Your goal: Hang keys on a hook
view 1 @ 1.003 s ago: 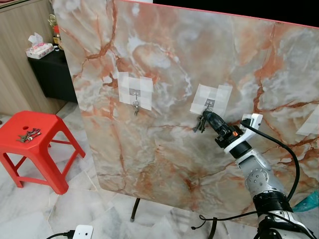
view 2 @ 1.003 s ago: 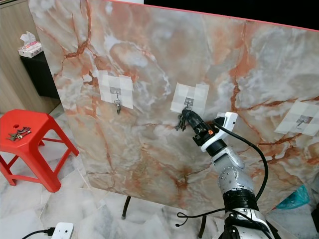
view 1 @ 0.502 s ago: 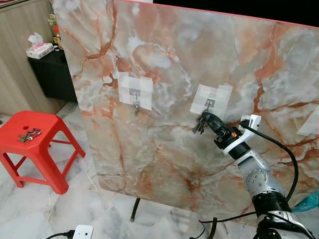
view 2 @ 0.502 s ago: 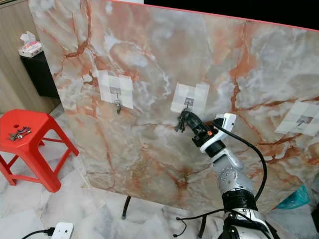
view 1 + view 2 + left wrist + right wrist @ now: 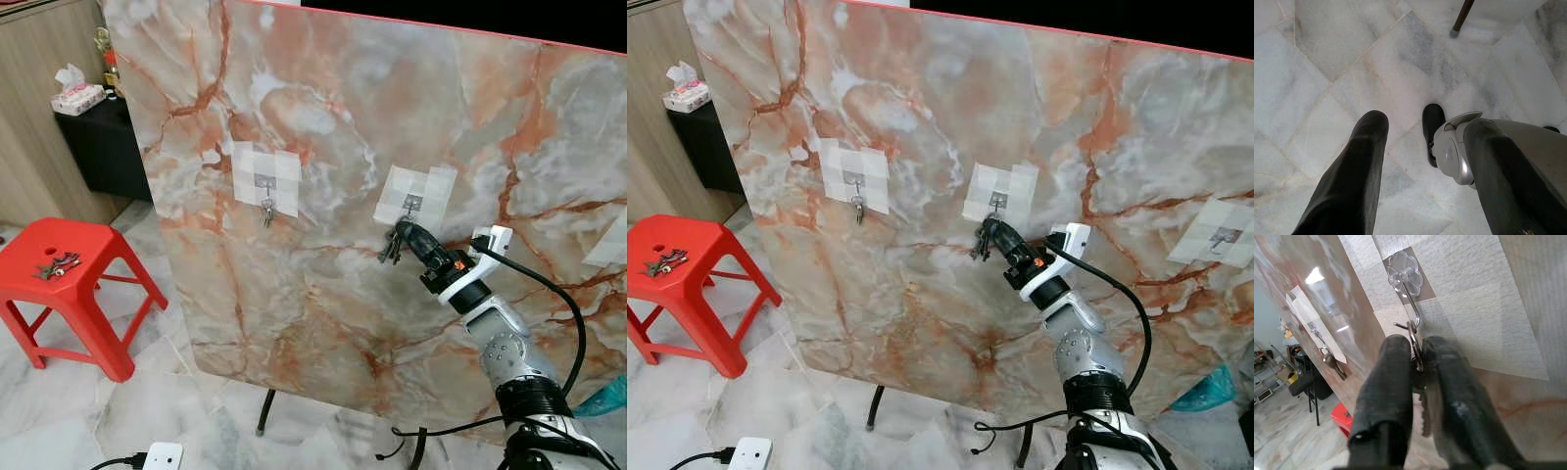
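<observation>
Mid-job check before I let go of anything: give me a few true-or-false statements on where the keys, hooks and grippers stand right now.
1. The right gripper is shut on the key bunch at the middle hook. True.
2. The left hook on the marble board is bare. False: a set of keys hangs from it.
3. More keys lie on the red stool. True.
4. The left gripper is raised to the board. False: it points down at the floor tiles, fingers apart.
5. The tissue box sits on the red stool. False: it is on the dark cabinet behind.
</observation>
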